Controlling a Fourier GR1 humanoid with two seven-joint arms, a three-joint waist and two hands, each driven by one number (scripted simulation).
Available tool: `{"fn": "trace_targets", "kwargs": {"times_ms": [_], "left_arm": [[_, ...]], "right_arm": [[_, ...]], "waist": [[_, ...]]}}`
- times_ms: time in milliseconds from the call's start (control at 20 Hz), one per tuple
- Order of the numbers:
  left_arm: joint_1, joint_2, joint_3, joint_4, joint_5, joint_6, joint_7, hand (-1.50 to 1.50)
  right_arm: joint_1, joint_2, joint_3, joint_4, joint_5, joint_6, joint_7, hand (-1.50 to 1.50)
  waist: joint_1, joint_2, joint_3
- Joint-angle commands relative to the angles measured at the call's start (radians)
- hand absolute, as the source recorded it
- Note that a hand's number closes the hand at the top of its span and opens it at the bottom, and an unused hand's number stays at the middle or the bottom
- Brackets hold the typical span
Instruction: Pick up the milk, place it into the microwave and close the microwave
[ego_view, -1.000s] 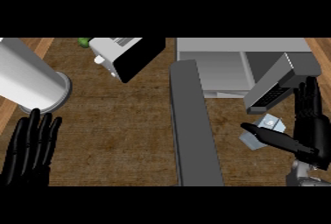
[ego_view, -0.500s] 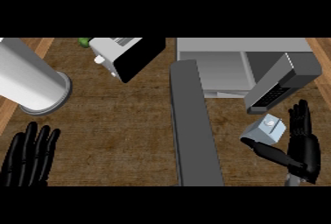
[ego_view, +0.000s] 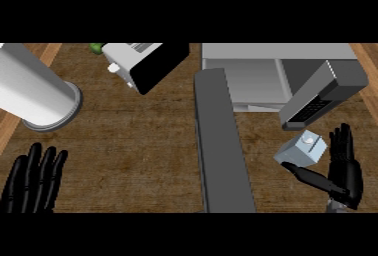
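The milk (ego_view: 303, 149), a small pale blue-grey carton with a white cap, stands on the wooden counter right of the microwave's open door (ego_view: 218, 150). The grey microwave (ego_view: 247, 75) sits at the upper right, its cavity facing the door. My right hand (ego_view: 344, 172) is just right of the carton, fingers straight and pointing up. Its thumb (ego_view: 310, 176) reaches left, ending just below the milk. The hand is open and not closed round the carton. My left hand (ego_view: 33, 181) rests open at the lower left, fingers up.
A dark control panel block (ego_view: 325, 95) juts out above the milk. A toaster (ego_view: 144, 62) stands at the top centre, with a green item (ego_view: 96, 48) behind it. A large grey cylinder (ego_view: 33, 92) stands at the upper left.
My right hand has drawn back down, its fingers straightening beside the milk. The carton shows more fully now. The left hand sank slightly lower.
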Motion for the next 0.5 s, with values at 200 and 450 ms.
{"fn": "trace_targets", "kwargs": {"times_ms": [200, 450], "left_arm": [[0.024, -0.017, -0.076, -0.031, -0.075, 0.033, 0.004, -1.50], [-0.001, 0.016, 0.001, 0.001, 0.010, 0.000, 0.001, -1.50]], "right_arm": [[-0.154, -0.058, -0.082, 0.358, -0.038, 0.008, -0.193, -1.50], [-0.171, -0.067, -0.069, 0.521, -0.035, 0.052, -0.330, -1.50]], "waist": [[0.005, 0.001, 0.001], [0.003, 0.001, 0.000]]}}
